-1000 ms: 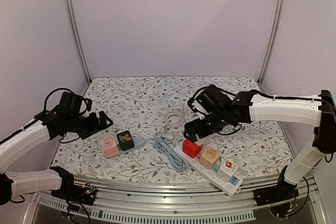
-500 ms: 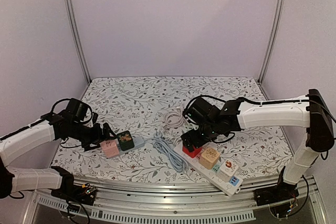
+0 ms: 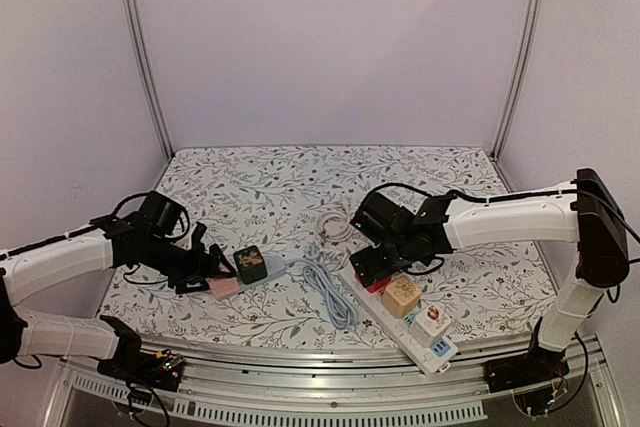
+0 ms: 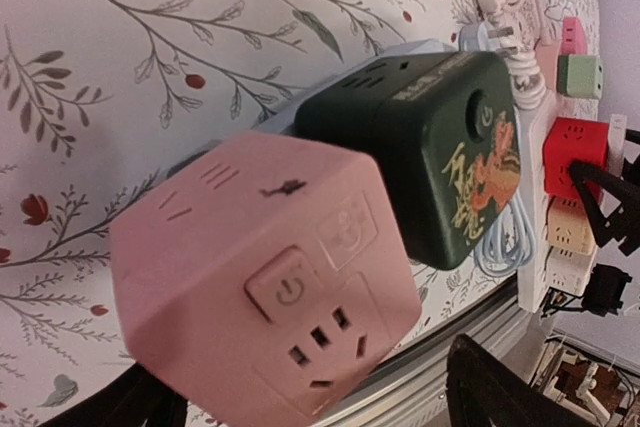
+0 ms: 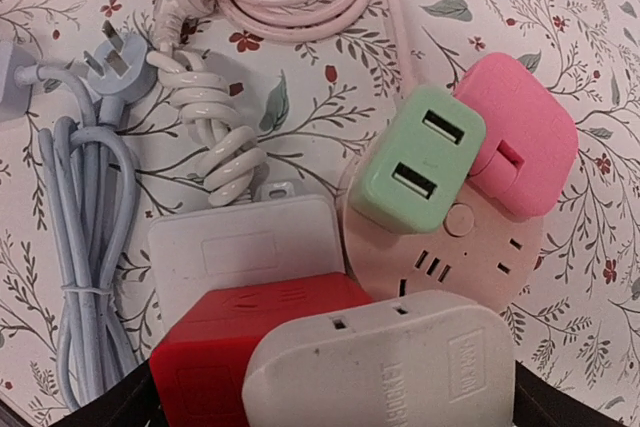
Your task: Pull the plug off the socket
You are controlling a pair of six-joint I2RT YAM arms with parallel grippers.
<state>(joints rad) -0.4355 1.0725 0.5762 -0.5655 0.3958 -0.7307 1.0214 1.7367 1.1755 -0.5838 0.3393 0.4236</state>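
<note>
- Left pincer (image 3: 207, 273) spread wide, fingers either side of the pink cube plug (image 4: 270, 287), which sits plugged into the grey strip (image 3: 272, 267) at the surface's (image 3: 300, 187) left.
- Right pincer (image 3: 367, 267) apart too, low over the red plug (image 5: 235, 342) on the white strip (image 3: 430, 337).

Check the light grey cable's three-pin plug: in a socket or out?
Out: the light grey three-pin plug lies on the floral tablecloth with its prongs bare.
</note>
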